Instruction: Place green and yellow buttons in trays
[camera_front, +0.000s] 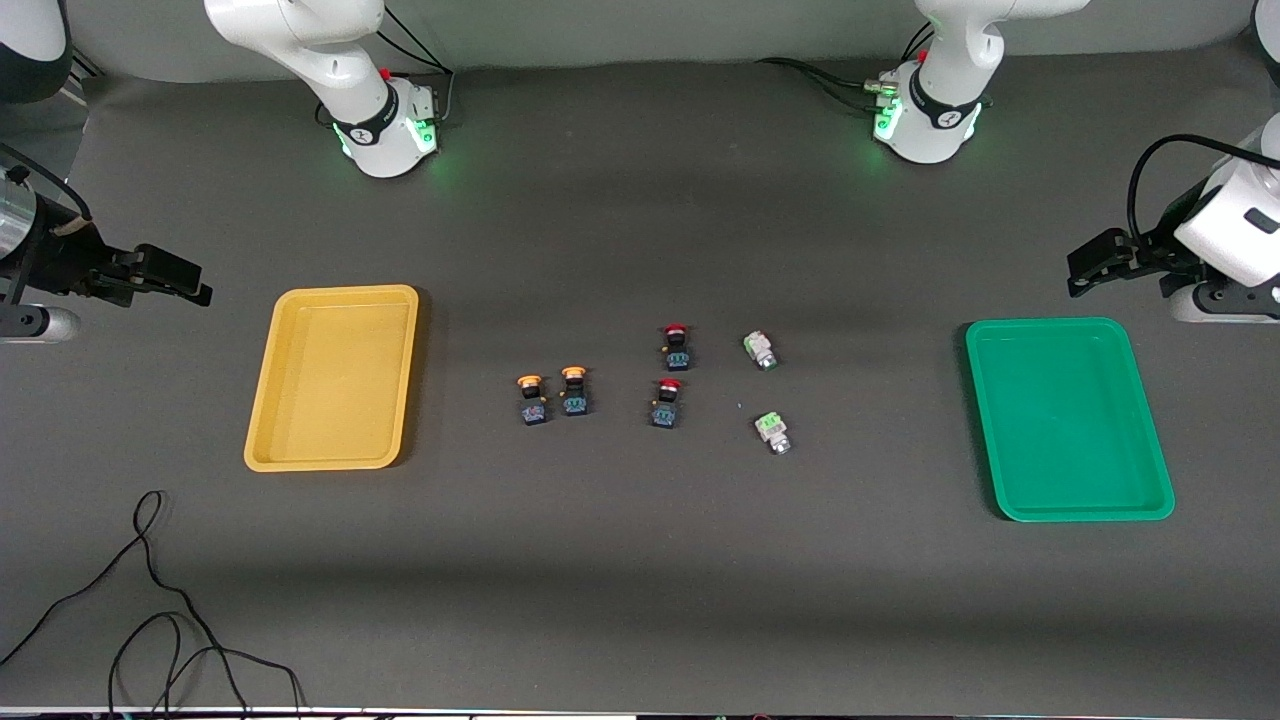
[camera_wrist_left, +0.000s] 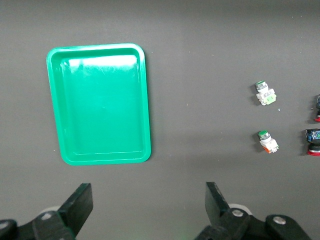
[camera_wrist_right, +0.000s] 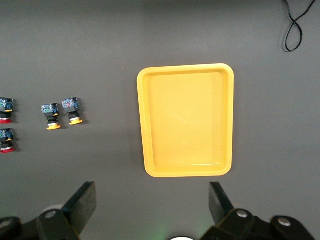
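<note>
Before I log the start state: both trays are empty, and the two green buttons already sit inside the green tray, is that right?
Not quite: the green tray is empty. The front view shows both green buttons on the table beside the red buttons, apart from it. The yellow tray is empty too.

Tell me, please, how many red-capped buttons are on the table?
2. Both stand mid-table between the yellow pair and the green pair: one red-capped button lies farther from the front camera, the other red-capped button nearer. None seems hidden.
</note>
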